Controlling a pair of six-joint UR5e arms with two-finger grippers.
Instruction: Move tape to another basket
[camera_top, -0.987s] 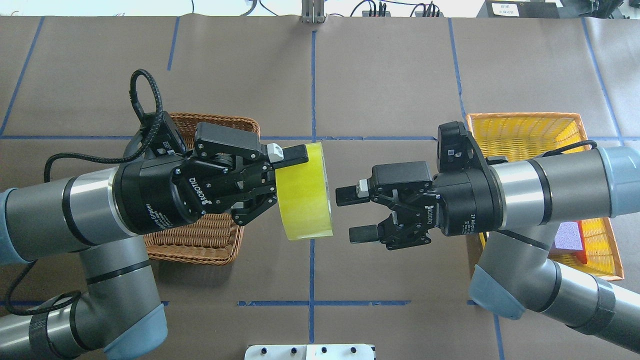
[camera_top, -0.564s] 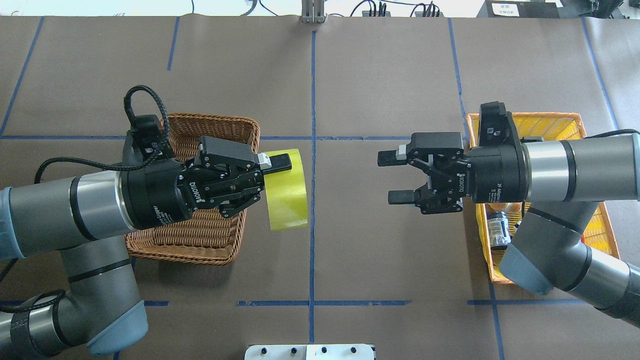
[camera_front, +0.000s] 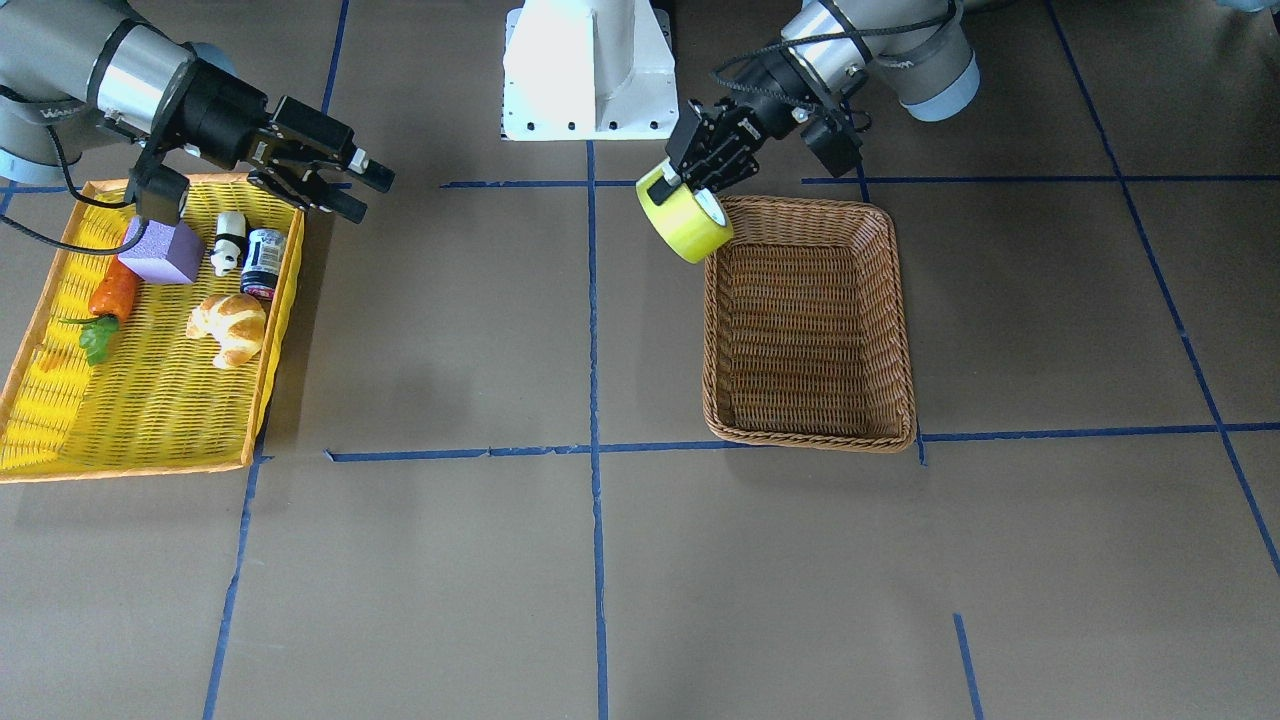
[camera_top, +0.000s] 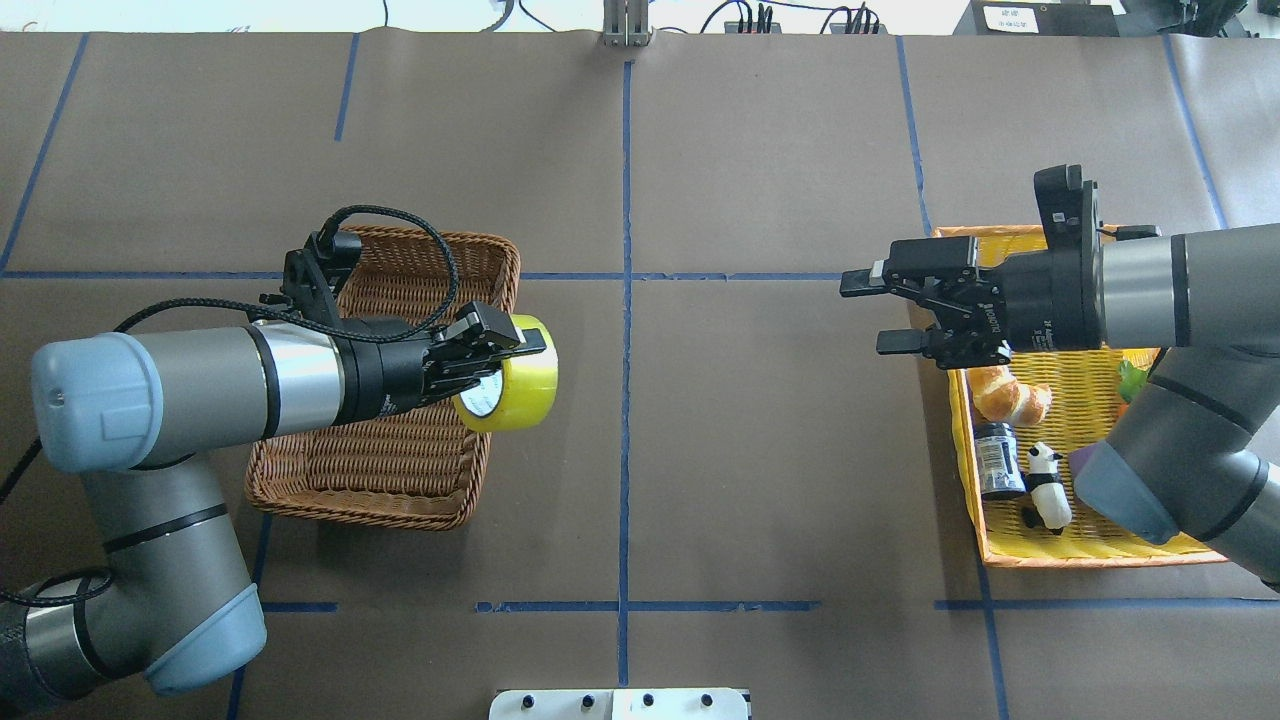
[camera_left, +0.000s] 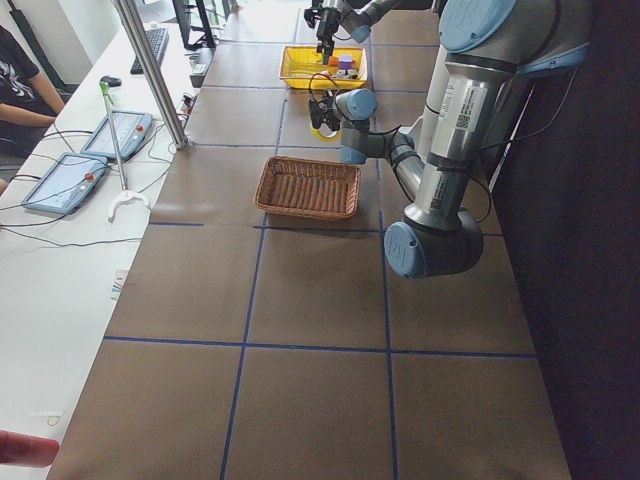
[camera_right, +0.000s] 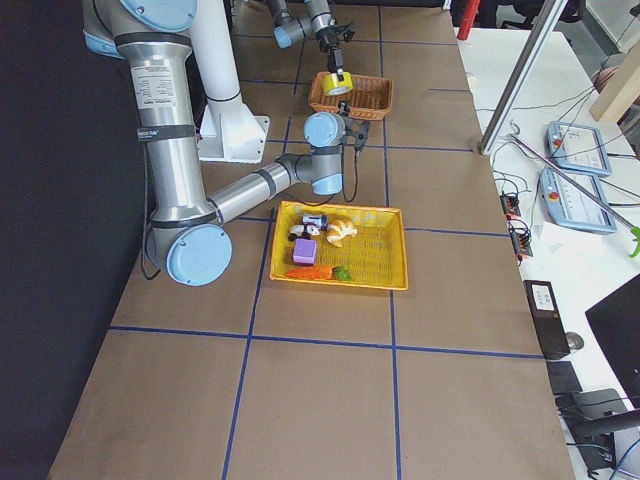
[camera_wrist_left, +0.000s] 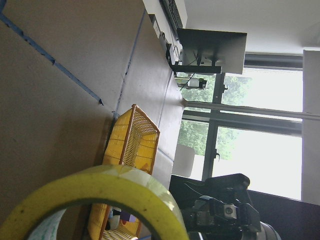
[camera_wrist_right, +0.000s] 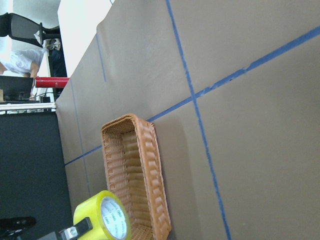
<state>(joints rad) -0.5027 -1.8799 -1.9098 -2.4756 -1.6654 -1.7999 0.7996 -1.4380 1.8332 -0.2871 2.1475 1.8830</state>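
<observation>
Overhead exterior: the left gripper (camera_top: 508, 353), jaws pinching the tape (camera_top: 530, 388), holds it aloft above the basket (camera_top: 380, 482) at its rim. The right gripper (camera_top: 870, 314) has its jaws spread and is empty. Judgement: the carry is nearly complete; lowering and release remain.

Two baskets, well apart on the tabletop (camera_top: 760, 450).
On the robot's left, the tape (camera_top: 530, 388) hangs in the left gripper (camera_top: 500, 358) above the basket (camera_top: 400, 480) rim nearest the middle. On its right, a croissant (camera_top: 1010, 398), can (camera_top: 995, 460) and panda (camera_top: 1045, 487) lie in the other basket (camera_top: 1090, 552), the right gripper (camera_top: 868, 316) over its inner edge.
</observation>
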